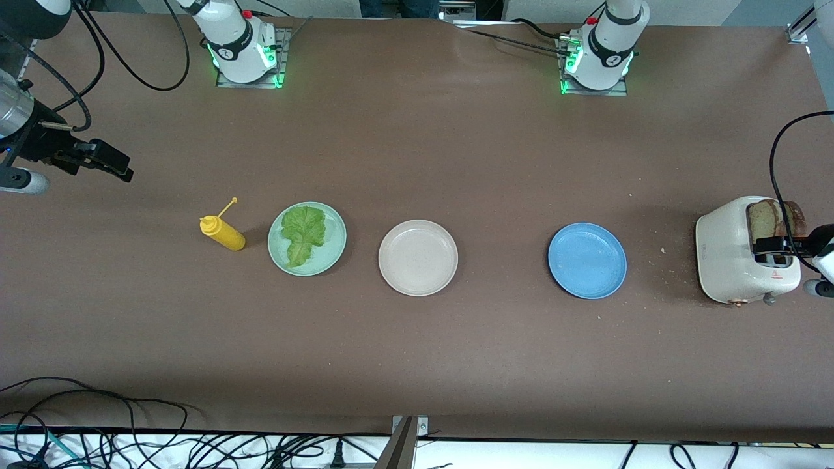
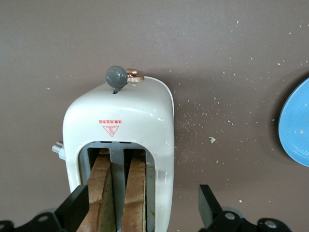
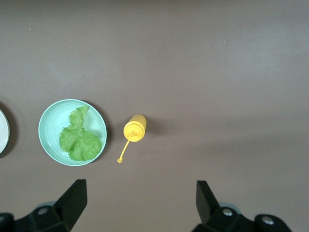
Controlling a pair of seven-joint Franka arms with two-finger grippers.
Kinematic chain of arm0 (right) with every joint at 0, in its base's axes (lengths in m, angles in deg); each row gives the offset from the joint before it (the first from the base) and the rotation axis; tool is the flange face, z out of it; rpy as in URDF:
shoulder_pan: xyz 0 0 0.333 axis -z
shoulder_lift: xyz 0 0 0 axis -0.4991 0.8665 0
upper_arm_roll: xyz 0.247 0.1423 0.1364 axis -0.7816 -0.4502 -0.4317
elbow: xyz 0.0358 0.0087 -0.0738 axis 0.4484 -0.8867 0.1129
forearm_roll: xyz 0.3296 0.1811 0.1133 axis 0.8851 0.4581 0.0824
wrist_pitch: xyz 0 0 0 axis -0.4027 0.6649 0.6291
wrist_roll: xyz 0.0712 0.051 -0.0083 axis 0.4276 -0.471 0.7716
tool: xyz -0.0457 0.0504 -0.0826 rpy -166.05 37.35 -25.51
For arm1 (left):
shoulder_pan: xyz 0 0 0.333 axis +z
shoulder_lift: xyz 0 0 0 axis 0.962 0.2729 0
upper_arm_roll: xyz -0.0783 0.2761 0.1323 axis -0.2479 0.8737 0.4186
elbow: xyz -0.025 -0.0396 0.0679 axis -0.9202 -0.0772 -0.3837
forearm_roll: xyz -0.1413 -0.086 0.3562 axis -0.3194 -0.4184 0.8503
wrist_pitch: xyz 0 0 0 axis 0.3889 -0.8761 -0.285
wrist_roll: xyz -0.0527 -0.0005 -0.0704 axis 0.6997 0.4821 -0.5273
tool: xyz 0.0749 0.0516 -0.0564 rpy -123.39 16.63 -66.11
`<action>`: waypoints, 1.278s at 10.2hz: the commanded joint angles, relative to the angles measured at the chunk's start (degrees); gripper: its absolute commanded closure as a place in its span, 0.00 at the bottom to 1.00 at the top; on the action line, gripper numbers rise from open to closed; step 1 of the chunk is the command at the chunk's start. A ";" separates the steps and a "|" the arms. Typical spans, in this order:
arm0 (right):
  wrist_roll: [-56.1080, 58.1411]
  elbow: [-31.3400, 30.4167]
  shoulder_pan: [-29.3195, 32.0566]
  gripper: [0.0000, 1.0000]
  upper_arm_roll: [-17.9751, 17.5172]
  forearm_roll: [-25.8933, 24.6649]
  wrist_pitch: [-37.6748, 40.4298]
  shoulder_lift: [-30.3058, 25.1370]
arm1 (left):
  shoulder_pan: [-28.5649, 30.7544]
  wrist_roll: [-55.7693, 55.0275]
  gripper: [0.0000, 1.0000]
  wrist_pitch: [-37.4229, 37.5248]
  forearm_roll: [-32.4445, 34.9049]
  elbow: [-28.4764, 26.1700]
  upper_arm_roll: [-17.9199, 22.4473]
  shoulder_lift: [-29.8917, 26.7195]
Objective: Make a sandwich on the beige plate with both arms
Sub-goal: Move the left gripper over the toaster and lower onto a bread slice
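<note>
I take the round, shallow beige plate point(image 1: 417, 257) as my landmark; it sits bare near the middle of the brown table point(image 1: 417, 352), with wide open tabletop in front of and behind it, most of all away from the front camera. Toward the right arm's end from it, just beside it, stands a pale mint-green round plate point(image 1: 307, 238) holding one ruffled green lettuce leaf point(image 1: 303, 233), and past that a yellow plastic squeeze bottle point(image 1: 223, 233) with its cap hanging off. Toward the left arm's end, well apart from the beige plate, lies an empty blue round plate point(image 1: 587, 260), then a white two-slot toaster point(image 1: 743, 260) near the table's edge, with two brown-crusted bread slices point(image 2: 118, 195) standing in its slots. My left gripper point(image 2: 145, 208) hangs over the toaster, fingers released and spread wide, grasping nothing. My right gripper point(image 3: 137, 200) waits up over bare table at the right arm's end, fingers likewise spread and empty. Both arms are cut off at the front view's edges.
</note>
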 commanded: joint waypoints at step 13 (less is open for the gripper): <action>-0.13 -0.34 0.06 0.00 -0.61 0.04 -0.31 -0.36 | 3.17 6.61 0.00 -11.13 -2.29 -19.80 -0.77 -10.57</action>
